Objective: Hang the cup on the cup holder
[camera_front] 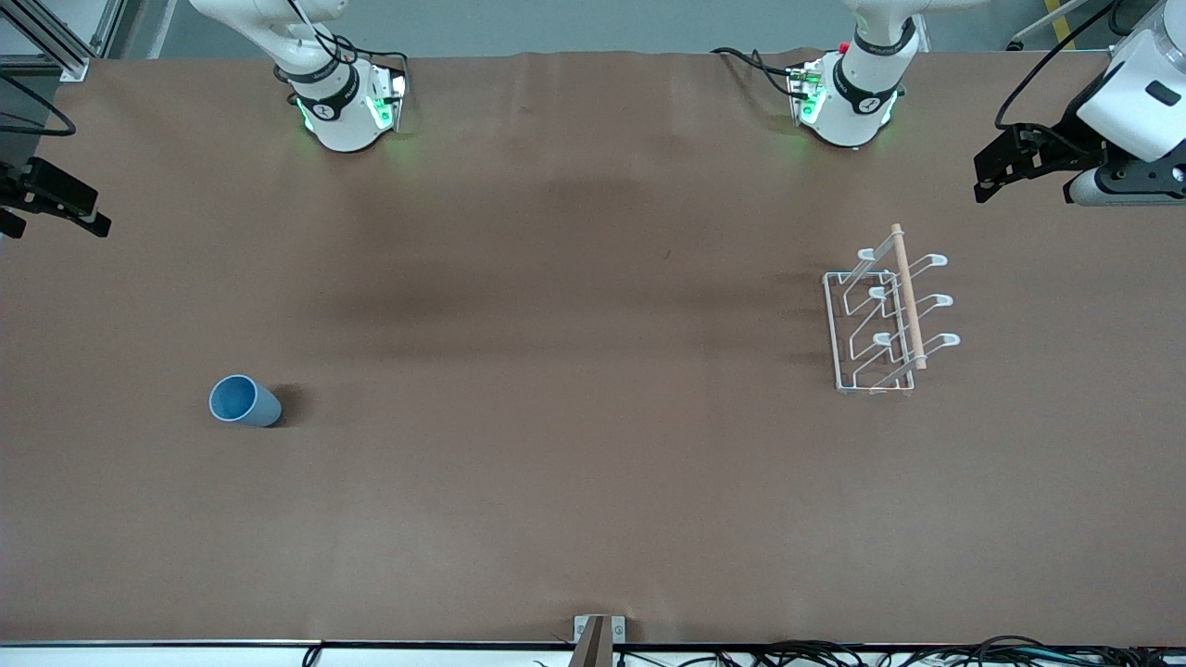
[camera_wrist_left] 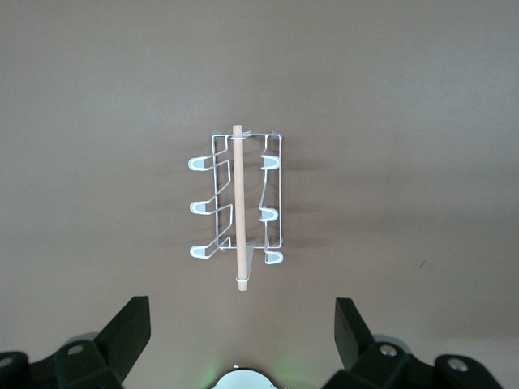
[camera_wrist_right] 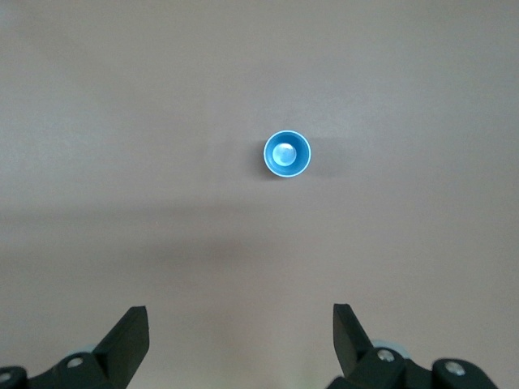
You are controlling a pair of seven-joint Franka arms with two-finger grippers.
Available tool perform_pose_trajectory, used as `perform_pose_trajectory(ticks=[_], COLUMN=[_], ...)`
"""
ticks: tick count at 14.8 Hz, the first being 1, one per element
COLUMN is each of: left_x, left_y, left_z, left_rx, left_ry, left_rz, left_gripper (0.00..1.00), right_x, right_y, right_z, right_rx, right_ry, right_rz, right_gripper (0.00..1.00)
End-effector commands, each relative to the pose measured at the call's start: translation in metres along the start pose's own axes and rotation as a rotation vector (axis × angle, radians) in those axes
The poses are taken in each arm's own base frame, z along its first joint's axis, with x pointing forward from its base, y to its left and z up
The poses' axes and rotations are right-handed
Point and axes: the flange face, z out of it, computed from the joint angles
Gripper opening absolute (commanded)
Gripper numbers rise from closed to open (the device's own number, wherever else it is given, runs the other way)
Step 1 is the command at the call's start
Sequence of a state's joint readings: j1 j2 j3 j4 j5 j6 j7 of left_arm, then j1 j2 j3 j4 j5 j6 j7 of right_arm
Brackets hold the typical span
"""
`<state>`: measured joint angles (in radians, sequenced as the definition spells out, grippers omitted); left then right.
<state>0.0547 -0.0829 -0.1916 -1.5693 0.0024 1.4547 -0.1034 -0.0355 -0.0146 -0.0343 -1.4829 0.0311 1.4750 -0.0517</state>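
Note:
The light-blue cup (camera_front: 244, 401) stands upright, mouth up, on the brown table toward the right arm's end. In the right wrist view it (camera_wrist_right: 286, 154) shows from straight above. The white wire cup holder (camera_front: 888, 320) with its wooden rod (camera_front: 908, 296) stands toward the left arm's end; it also shows in the left wrist view (camera_wrist_left: 238, 203). My left gripper (camera_front: 1001, 171) is open and empty, high up beside the holder at the table's end (camera_wrist_left: 241, 312). My right gripper (camera_front: 51, 199) is open and empty, high at the other table end (camera_wrist_right: 241, 320), well apart from the cup.
A small metal bracket (camera_front: 599, 634) sits at the table edge nearest the front camera, with cables (camera_front: 927, 653) along that edge. The arm bases (camera_front: 343, 102) (camera_front: 848, 97) stand along the edge farthest from the front camera.

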Motion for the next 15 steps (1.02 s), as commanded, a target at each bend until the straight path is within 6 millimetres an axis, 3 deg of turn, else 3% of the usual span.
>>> perform_pose_trajectory(ticks=[1,8,9,11,12,15], left_x=[0.003,0.007,0.007,0.007,0.009,0.013], left_y=[-0.002,-0.004,-0.004,-0.004,-0.005,-0.003], left_z=[-0.008,-0.005,-0.013,-0.014,-0.013,-0.009], left_rx=[0.006,0.005,0.002,0.004,0.003,0.001], left_ry=[0.016,0.011,0.028,0.028,0.026,0.019], left_rz=[0.011,0.009,0.008,0.008,0.007,0.009], left_gripper=[1.0,1.0,1.0,1.0,1.0,1.0], right_x=[-0.003,-0.002,0.001,0.009,0.014,0.031], right_y=[0.003,0.004,0.006,0.029,0.03,0.037], right_z=[0.0,0.0,0.006,0.025,0.033,0.079], right_rx=[-0.011,-0.011,-0.011,-0.009,-0.009,-0.011], right_ry=[-0.004,0.0,-0.01,-0.027,-0.026,-0.009], right_rz=[0.003,0.009,0.011,0.05,0.05,0.056], right_gripper=[1.0,1.0,1.0,1.0,1.0,1.0])
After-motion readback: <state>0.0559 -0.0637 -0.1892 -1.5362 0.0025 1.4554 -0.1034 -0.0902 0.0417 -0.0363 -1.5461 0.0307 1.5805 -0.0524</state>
